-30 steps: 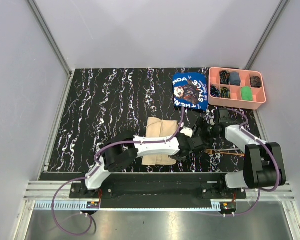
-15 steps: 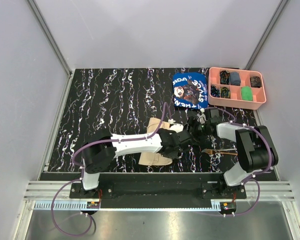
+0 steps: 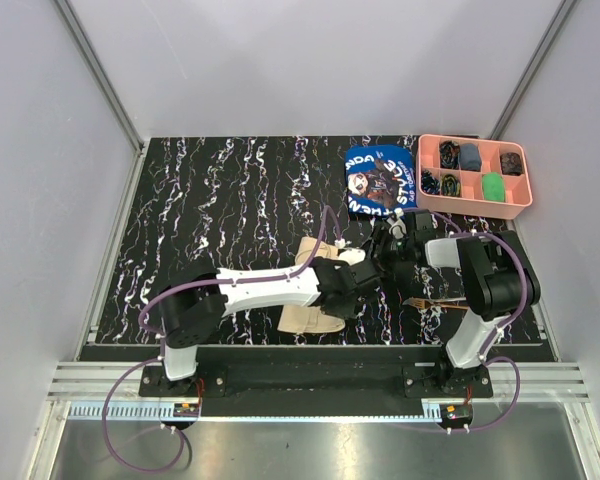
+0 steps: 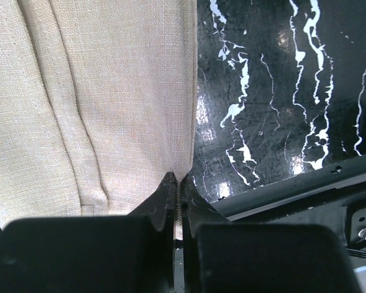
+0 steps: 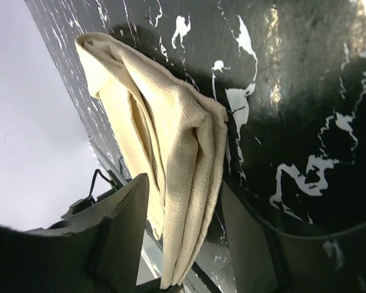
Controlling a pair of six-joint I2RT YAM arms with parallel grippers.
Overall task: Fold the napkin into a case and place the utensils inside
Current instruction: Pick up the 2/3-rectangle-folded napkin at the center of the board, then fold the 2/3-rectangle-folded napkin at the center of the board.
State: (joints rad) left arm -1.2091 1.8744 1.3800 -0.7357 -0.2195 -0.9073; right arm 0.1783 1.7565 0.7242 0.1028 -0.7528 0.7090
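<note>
**Black marbled tabletop, two tools meeting on one beige cloth**

The left tool [image 4: 178, 183] is clamped tight. Its two fingers press together on the folded edge of the large plain beige woven napkin [image 4: 97, 91], with only the cloth's thickness between them. I judge the pinch is there to pin the layers so the fold cannot spring apart while the other arm works.

The right tool [image 5: 183, 201] stands part-way open, one finger on either side of the bunched, layered end of the same cloth. The cloth sits in the gap, and I cannot see the pads pressing it. It looks poised to take hold rather than holding. Straddling the thick end suggests the aim is to catch every layer at once.

From above, the napkin [image 3: 305, 318] lies on the near half of the tabletop [image 3: 230, 200], roughly midway across and partly hidden under the left forearm. It is a loose oblong with one end appearing raised, not yet a neat case, so the folding looks unfinished. Both tools meet at its far right end.

Well apart, at the far right, lies a blue printed cloth with cartoon figures [image 3: 380, 180]. Just beside it is a pink plastic compartment tray [image 3: 475, 207] holding small items. I can make out a fork among the utensils.
</note>
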